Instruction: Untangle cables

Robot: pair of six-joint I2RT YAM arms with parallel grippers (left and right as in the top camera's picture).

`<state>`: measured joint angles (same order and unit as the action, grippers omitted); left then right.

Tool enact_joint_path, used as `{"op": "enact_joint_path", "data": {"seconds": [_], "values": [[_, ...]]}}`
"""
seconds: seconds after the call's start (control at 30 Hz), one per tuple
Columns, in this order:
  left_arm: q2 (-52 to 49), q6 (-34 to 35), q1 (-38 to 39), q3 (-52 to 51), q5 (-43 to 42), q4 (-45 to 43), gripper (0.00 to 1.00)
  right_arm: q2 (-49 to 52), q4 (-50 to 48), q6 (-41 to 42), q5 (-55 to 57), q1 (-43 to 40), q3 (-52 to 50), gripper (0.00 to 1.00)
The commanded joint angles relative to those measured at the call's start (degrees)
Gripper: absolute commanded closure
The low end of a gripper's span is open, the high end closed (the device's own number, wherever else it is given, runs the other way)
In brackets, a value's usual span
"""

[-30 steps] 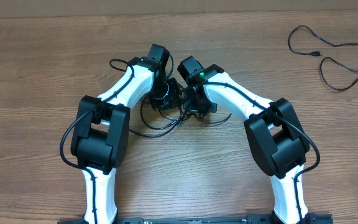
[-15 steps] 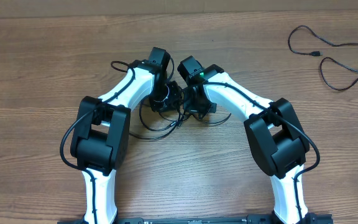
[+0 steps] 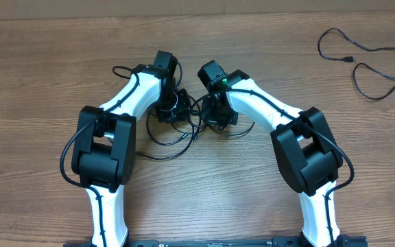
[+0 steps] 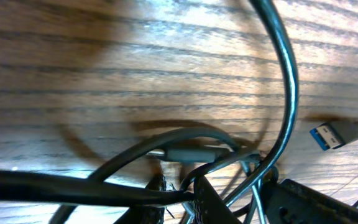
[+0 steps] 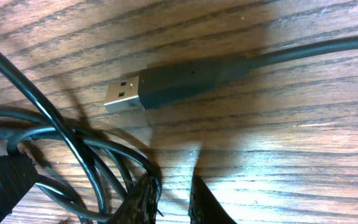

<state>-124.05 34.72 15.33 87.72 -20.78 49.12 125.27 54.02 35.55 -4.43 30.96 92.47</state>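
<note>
Inspection at the table (image 3: 46, 62): the tangle of cables (image 3: 187, 129) lies at the centre, with both arms converged directly over it. A separate cable (image 3: 362, 46) lies well apart from the tangle, toward the far right corner, in a loose open curve. The left hand (image 3: 172, 107) (image 4: 182, 193) sits on the tangle's left side, and its fingers appear clamped on one strand that runs in between them. The right hand (image 3: 215, 115) (image 5: 171, 186) sits on the tangle's right side with its fingers drawn close together. Strands bunch against one tip, and it cannot be told whether any is pinched. A blue-tongued plug (image 4: 328, 135) lies free at the tangle's edge, and a silver-tipped plug (image 5: 166, 84) lies just beyond the loops. Judgement: the step in hand is drawing one strand out of the knot. It should go best if the hands part slowly and low over the wood, with each holding a single strand only. The pull should follow the free plug end back through the loops, and should ease off if the crossings tighten.
</note>
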Motion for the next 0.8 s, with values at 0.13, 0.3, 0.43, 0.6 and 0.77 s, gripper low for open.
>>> {"op": "enact_joint_path", "data": {"seconds": [0.13, 0.3, 0.43, 0.6, 0.77], "values": [[-2.0, -2.9, -7.0, -2.5, 20.0, 4.1, 0.83, 1.9, 1.7, 0.4, 5.9, -3.0, -0.2, 0.84], [-2.0, -4.2, -7.9, -2.5, 21.0, 4.5, 0.82, 1.9, 1.4, -0.1, 5.7, -3.0, -0.1, 0.84], [-2.0, -8.4, -7.5, -2.5, 15.7, 2.9, 0.82, 1.8, -1.3, -9.3, -4.9, -2.8, 0.7, 0.84], [-2.0, -8.4, -6.5, -2.5, 13.1, 2.2, 0.82, 1.8, -4.4, -11.6, -20.3, -2.2, 1.5, 0.79], [-2.0, -8.4, -6.3, -2.5, 8.9, 1.4, 0.80, 1.9, -5.8, -7.0, -13.8, 1.1, 1.5, 0.76]]}}
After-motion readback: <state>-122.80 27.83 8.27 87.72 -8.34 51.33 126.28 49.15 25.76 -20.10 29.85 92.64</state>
